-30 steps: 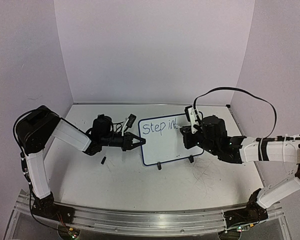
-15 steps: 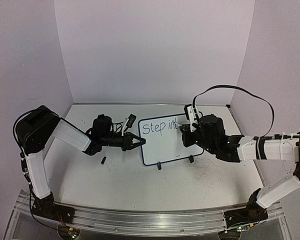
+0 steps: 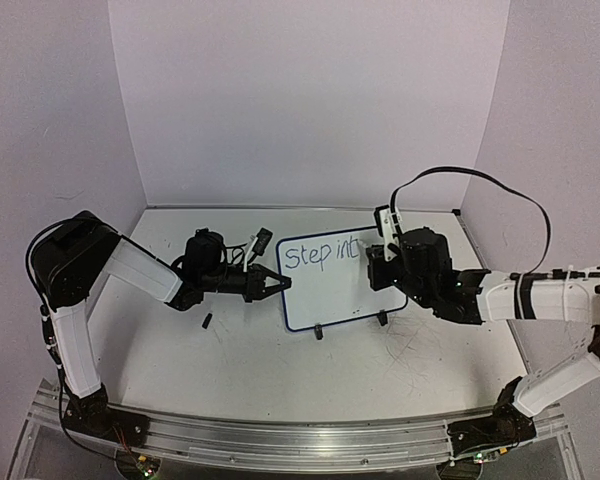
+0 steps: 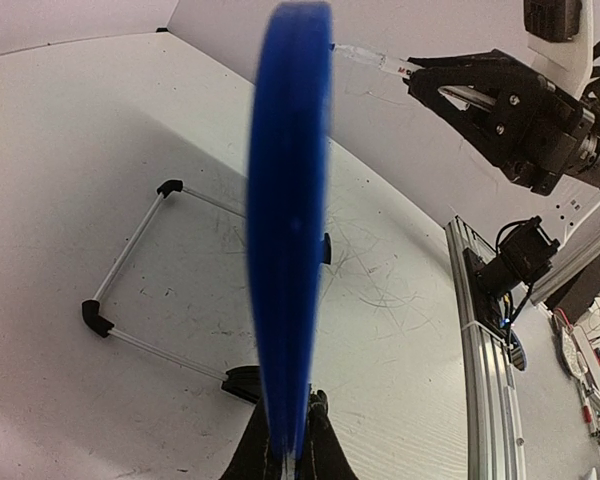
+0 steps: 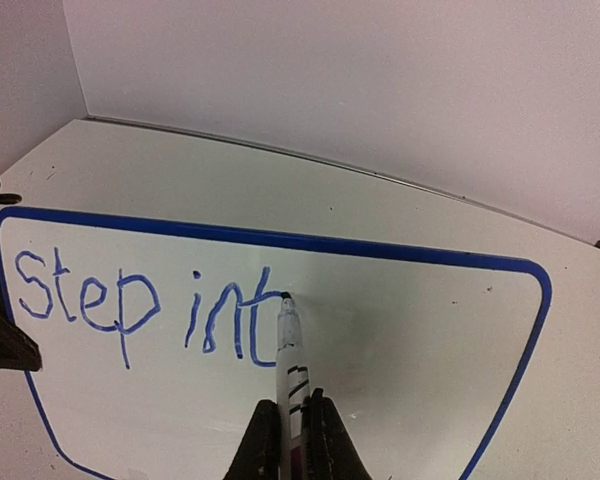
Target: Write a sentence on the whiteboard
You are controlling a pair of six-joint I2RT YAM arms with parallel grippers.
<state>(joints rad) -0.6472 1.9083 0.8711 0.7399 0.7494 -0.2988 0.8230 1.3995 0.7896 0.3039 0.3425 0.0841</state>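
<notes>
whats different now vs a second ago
The right gripper, shut on the marker, has shifted slightly to the right along the whiteboard. The sentence has grown: it now reads "Step int", with the tip at the t's top. The left gripper stays clamped on the board's left edge, and the board has not moved.

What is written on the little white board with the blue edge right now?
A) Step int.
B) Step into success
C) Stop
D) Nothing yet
A: the right wrist view shows the blue handwritten letters "Step int" on the small blue-framed white board, with the tip of the white marker pen at the t.
</notes>
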